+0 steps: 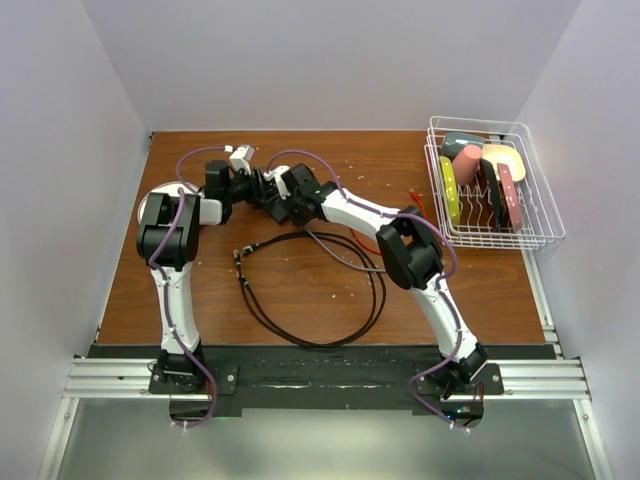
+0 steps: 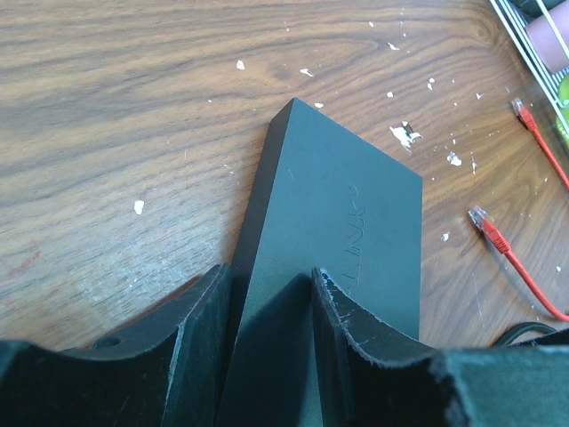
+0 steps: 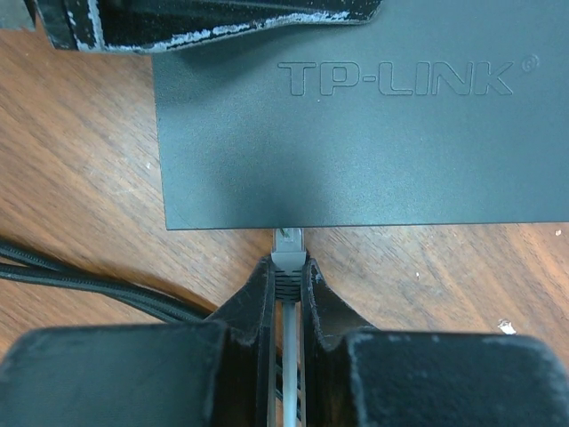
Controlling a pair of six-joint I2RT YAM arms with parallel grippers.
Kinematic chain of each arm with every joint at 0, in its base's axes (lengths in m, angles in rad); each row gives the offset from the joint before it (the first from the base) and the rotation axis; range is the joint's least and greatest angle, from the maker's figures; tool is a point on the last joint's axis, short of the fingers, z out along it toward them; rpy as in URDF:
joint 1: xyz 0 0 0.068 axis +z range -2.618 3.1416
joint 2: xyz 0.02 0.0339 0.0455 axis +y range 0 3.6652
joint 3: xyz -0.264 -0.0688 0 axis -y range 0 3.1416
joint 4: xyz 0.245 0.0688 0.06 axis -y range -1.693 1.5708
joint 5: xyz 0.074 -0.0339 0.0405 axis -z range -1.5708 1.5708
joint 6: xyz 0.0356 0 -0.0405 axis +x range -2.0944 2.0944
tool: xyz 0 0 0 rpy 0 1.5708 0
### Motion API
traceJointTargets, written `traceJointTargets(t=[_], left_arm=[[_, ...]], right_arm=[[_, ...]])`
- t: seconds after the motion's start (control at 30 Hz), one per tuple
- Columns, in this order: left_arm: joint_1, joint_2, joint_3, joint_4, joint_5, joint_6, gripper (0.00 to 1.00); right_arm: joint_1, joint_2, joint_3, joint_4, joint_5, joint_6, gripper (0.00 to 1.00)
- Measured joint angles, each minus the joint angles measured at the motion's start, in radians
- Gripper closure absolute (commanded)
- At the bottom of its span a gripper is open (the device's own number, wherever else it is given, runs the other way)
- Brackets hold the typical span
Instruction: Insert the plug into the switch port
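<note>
**A:** In the right wrist view, what do the fingers have?

**B:** The right gripper is clenched on a small grey plastic plug. Its thin grey cable runs back between the fingers. Just ahead of the fingertips, the nose of the plug meets the near long edge of the flat black rectangular box marked TP-LINK. The switch port is under that edge and hidden, so I cannot tell how deep the plug sits. Strands of a thin black cable lie left of the fingers on the brown wooden table.

**A:** And the left wrist view?

**B:** The left gripper is grasping the box. Both fingers press on its near end, and the box stretches forward from between them. Ahead and to the right of the fingers lie thin red cables with clear plugs.

**A:** The top view?

**B:** Both grippers meet nose to nose, and they cover the box. The thin black cable makes a big loop on the near side of the fingers. A white wire rack with coloured items stands well apart, to their right.
</note>
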Motion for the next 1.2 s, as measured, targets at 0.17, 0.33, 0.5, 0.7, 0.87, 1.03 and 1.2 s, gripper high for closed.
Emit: traceJointTargets(t=[0.17, 0.33, 0.5, 0.7, 0.87, 1.03, 1.2], left_arm=[[0.000, 0.000, 0.000, -0.005, 0.001, 0.010, 0.75], [-0.001, -0.005, -0.003, -0.010, -0.005, 0.019, 0.61], [-0.010, -0.038, -0.010, -0.053, -0.055, 0.034, 0.49], [-0.032, -0.074, -0.010, -0.148, -0.100, 0.045, 0.40], [-0.048, -0.105, -0.011, -0.218, -0.138, 0.040, 0.36], [-0.050, -0.196, -0.045, -0.330, -0.190, 0.033, 0.31], [-0.053, -0.417, -0.122, -0.377, -0.242, 0.030, 0.28]], right_arm=[[0.000, 0.009, 0.022, -0.022, 0.002, 0.001, 1.00], [0.000, 0.009, 0.023, -0.024, 0.003, 0.003, 1.00], [0.000, -0.008, -0.018, 0.012, 0.009, 0.008, 0.83], [0.001, -0.027, -0.074, 0.099, 0.019, 0.034, 0.63], [0.001, -0.074, -0.167, 0.159, 0.031, 0.063, 0.34], [0.001, -0.136, -0.253, 0.190, 0.072, 0.094, 0.13], [0.001, -0.261, -0.336, 0.206, 0.117, 0.117, 0.06]])
